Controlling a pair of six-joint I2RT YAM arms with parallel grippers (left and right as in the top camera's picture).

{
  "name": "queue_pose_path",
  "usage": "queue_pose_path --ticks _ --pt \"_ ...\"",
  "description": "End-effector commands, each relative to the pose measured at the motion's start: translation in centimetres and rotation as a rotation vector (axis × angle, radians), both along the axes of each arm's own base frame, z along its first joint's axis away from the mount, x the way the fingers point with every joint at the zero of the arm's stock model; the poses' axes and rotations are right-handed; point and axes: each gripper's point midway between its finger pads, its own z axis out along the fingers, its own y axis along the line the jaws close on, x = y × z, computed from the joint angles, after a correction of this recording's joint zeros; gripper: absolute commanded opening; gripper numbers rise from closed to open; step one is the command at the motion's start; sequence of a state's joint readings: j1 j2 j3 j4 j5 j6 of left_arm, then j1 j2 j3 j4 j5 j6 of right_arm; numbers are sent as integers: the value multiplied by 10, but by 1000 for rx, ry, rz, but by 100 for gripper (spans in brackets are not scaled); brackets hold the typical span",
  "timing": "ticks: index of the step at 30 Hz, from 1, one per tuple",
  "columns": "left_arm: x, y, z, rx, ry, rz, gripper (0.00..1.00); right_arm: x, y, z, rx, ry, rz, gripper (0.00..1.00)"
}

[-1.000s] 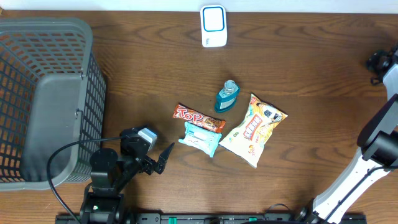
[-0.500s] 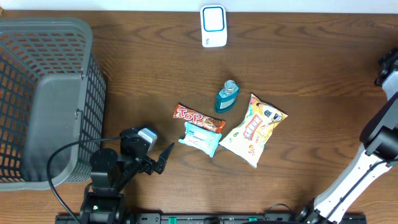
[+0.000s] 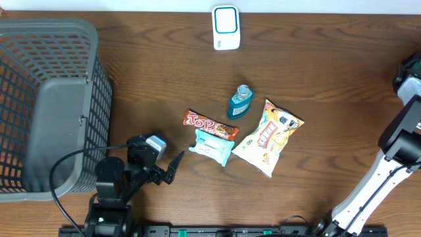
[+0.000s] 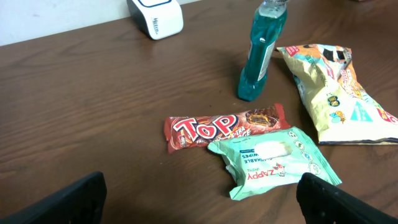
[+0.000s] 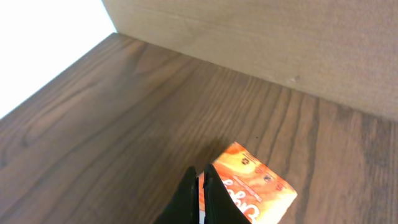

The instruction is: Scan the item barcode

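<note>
Shows left gripper [image 4: 199,200] wide open, near left, facing bar [image 3: 210,124], wipes [image 3: 212,147], bottle [image 3: 240,103], bag [image 3: 268,137] mid-table. Shows right gripper [image 5: 200,186] pinched shut far right, beside orange pack [image 5: 255,186]. Puts scanner [image 3: 225,27] far centre.

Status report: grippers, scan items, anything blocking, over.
Left gripper open, empty, facing chocolate bar and wipes. Right gripper shut, empty, by orange packet. Scanner unobstructed.

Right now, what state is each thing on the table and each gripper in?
Left gripper, open, empty.
Right gripper, shut, empty.
Blue bottle, upright.
Chocolate bar, lying flat, sealed.
Wipes pack, lying flat, flap closed.
Snack bag, lying flat, unopened.
Scanner, standing, untouched.
Basket, upright.
</note>
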State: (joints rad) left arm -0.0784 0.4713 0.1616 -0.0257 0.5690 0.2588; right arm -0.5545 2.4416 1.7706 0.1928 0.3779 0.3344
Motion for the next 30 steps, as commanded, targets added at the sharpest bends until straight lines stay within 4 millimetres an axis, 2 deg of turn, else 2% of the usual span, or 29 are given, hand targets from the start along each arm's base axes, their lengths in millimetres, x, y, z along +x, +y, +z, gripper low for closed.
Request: queue_pose_path --ticks 1,4,9,11,14,18,21,24,30 --pt "0 1 -3 -4 8 11 98 1 0 -5 3 -1 -9 1" --pt "0 1 -3 -4 8 11 98 -6 -3 -31 24 39 -22 2" --pt "0 1 -3 -4 8 11 98 -34 -11 -82 86 160 -70 1" --pt "0 1 -3 -4 8 11 98 -45 -10 -94 120 213 -78 1" --pt "0 1 -3 -4 8 11 98 -52 -6 -97 146 254 -79 1" --pt "0 1 -3 -4 8 11 98 -68 4 -92 198 339 -79 1" --pt "0 1 -3 -4 8 11 98 -85 7 -79 212 406 -111 1" --pt "0 1 -3 -4 8 11 98 -111 3 -54 186 485 -188 1" --pt "0 1 -3 -4 8 11 98 -180 -12 11 98 610 -424 1"
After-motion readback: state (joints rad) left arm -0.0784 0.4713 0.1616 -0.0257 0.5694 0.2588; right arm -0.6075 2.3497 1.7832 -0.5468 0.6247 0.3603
